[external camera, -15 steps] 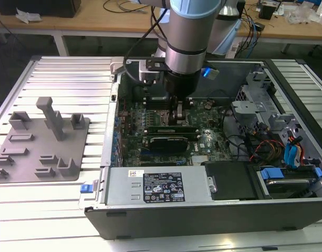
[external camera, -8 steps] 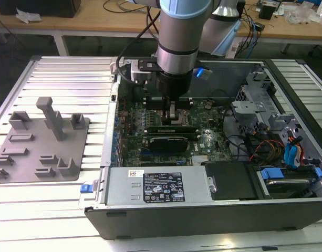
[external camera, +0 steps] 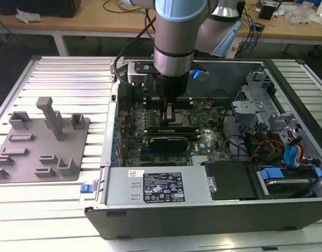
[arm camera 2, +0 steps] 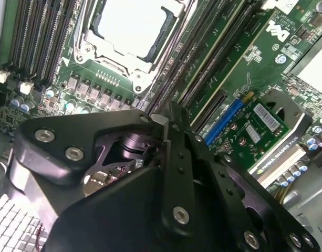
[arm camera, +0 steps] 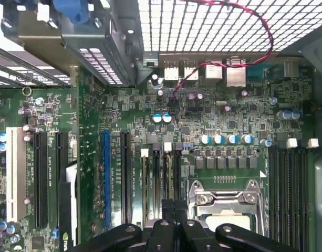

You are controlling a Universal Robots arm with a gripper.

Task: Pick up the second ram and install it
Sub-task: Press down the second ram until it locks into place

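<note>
In the exterior view my gripper (external camera: 169,116) is low inside the open computer case, over the long black memory slots (external camera: 168,124) beside the CPU socket (arm camera 2: 132,31). In both wrist views the black fingers (arm camera 2: 174,157) lie pressed together, so the gripper (arm camera: 169,218) is shut, with its tips right above one slot (arm camera: 168,178). A thin green ram stick (external camera: 171,128) with dark chips stands on edge in the slots just in front of the tips. Another narrow green strip (arm camera 2: 231,58) runs along the slots up to the fingertips. Whether the fingers clasp a ram is hidden by the gripper body.
A grey fixture plate (external camera: 40,142) with upright blocks lies on the slatted table at the exterior view's left. A graphics card (external camera: 168,142) sits in front of the slots. The power supply (external camera: 161,186), drive cage (external camera: 255,105) and cables crowd the case around the board.
</note>
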